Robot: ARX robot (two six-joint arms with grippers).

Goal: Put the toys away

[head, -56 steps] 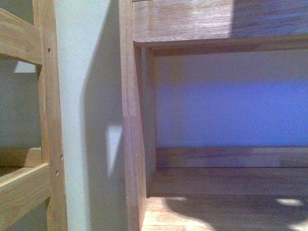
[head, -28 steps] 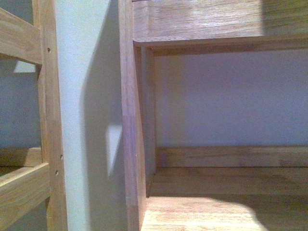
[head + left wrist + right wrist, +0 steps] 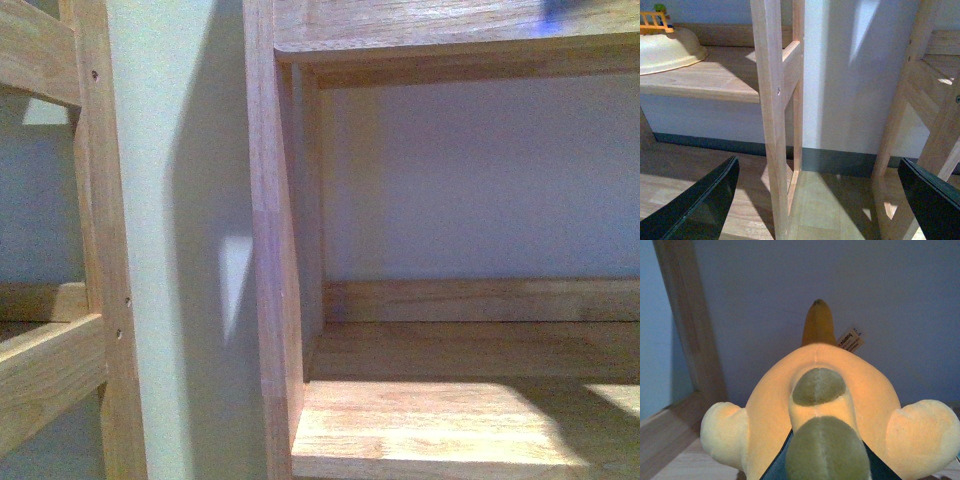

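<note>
The plush toy (image 3: 825, 390) fills the right wrist view: an orange-yellow rounded body with pale paws, olive patches, an orange tip and a small white tag (image 3: 850, 340). My right gripper (image 3: 827, 462) is shut on the plush toy, and only dark finger edges show beside it. The toy hangs before a blue-grey wall, close to a wooden upright (image 3: 690, 330). My left gripper (image 3: 817, 200) is open, with black fingers (image 3: 700, 205) wide apart and nothing between them, held up in front of the wooden shelf posts. Neither arm nor the toy shows in the front view.
The front view is filled by a wooden shelf unit with a lower board (image 3: 440, 420), a side post (image 3: 270, 250) and a top board. In the left wrist view, wooden posts (image 3: 772, 125) stand just ahead, and a cream bowl-shaped item with an orange ladder (image 3: 665, 47) sits on a low shelf.
In the front view the shelf has slid slightly upward in the picture. The shadow on the lower board has drawn back to the right, and the blue tint on the back wall has faded.
</note>
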